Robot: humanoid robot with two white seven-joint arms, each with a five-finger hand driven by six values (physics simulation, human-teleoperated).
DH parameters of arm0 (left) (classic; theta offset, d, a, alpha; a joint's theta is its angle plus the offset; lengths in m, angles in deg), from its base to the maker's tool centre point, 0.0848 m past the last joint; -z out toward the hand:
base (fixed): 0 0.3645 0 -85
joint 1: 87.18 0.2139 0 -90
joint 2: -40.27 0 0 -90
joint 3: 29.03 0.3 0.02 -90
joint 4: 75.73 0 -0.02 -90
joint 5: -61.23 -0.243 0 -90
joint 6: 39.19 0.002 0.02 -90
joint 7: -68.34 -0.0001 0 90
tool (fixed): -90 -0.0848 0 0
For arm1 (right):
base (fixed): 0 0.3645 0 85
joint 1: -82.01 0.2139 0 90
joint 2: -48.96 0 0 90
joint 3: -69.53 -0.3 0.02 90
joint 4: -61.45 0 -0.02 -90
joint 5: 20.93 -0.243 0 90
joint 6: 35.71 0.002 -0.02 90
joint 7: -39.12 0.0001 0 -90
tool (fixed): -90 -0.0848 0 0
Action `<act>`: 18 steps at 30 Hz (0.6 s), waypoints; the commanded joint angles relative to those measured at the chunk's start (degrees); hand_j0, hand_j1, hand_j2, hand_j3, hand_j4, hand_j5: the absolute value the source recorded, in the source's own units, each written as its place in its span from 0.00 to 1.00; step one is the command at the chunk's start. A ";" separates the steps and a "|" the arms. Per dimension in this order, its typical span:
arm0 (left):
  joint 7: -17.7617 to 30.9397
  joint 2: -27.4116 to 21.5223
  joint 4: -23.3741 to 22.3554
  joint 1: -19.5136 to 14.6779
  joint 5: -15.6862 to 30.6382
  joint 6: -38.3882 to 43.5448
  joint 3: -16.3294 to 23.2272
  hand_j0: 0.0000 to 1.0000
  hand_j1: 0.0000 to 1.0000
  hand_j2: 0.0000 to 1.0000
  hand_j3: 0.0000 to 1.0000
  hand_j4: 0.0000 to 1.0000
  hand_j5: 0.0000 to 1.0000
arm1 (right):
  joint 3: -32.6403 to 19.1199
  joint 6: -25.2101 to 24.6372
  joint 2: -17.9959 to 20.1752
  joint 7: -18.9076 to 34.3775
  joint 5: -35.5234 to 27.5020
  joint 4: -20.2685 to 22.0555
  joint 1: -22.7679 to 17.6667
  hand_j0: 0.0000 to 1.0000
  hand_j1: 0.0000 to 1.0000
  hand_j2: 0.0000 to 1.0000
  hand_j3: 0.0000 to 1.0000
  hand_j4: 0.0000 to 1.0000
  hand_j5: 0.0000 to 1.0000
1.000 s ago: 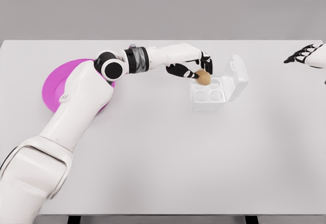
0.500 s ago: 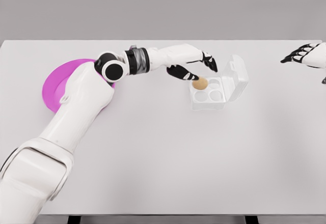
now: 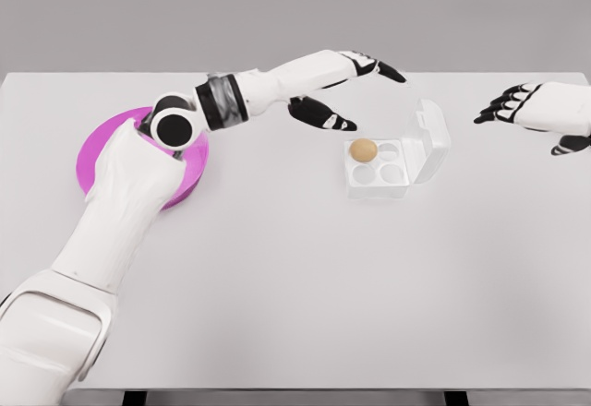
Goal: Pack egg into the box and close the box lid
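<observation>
Egg (image 3: 363,150) seated in the rear left cup of the open box (image 3: 379,168), lid (image 3: 430,140) raised at right, left hand (image 3: 343,92) spread empty beside the box, right hand (image 3: 534,111) opened above the worktop (image 3: 305,286), pink plate (image 3: 97,148) at left

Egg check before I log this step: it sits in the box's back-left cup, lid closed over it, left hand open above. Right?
Not quite. The head view shows the lid standing open. The egg does sit in the box's back-left cup, and the left hand is open above.
</observation>
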 commanded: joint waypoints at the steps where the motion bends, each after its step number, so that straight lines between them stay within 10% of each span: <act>1: -0.04 -4.02 5.84 0.18 4.97 0.21 -2.62 0.89 0.89 0.89 0.89 0.89 0.89 | -0.01 -0.06 0.09 0.05 -0.28 1.98 -0.09 1.00 1.00 1.00 1.00 1.00 1.00; 18: -0.04 -26.18 15.87 21.62 14.38 0.21 -18.18 1.00 1.00 1.00 1.00 1.00 1.00 | -0.54 -0.06 1.85 0.14 -0.28 10.51 -0.62 1.00 1.00 1.00 1.00 1.00 1.00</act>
